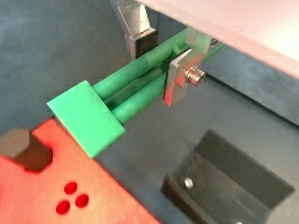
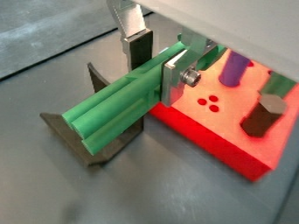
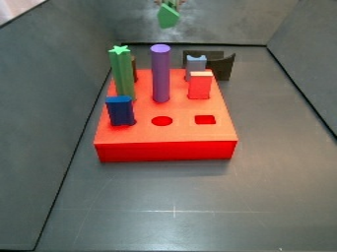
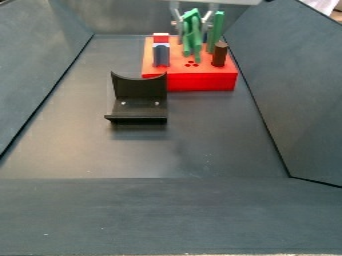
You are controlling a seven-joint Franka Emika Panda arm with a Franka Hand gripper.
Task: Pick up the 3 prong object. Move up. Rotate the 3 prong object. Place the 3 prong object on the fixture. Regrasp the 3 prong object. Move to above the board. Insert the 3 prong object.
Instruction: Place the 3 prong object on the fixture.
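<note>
My gripper [image 1: 162,63] is shut on the 3 prong object [image 1: 122,96], a green ribbed bar with a square end that sticks out sideways from between the fingers. In a side view the 3 prong object [image 3: 168,14] hangs high above the far end of the red board [image 3: 165,138]. Both wrist views show it in the air: the dark fixture [image 2: 82,144] lies below the bar, and the board [image 2: 222,136] is beside the fixture. The fixture [image 4: 138,97] stands on the floor just off the board's edge.
On the board stand a green star-topped post [image 3: 121,67], a purple peg [image 3: 161,71], a blue block [image 3: 120,110], a red peg and a grey-blue peg. A round hole [image 3: 162,121] and a square hole [image 3: 206,120] are open. Grey walls enclose the floor.
</note>
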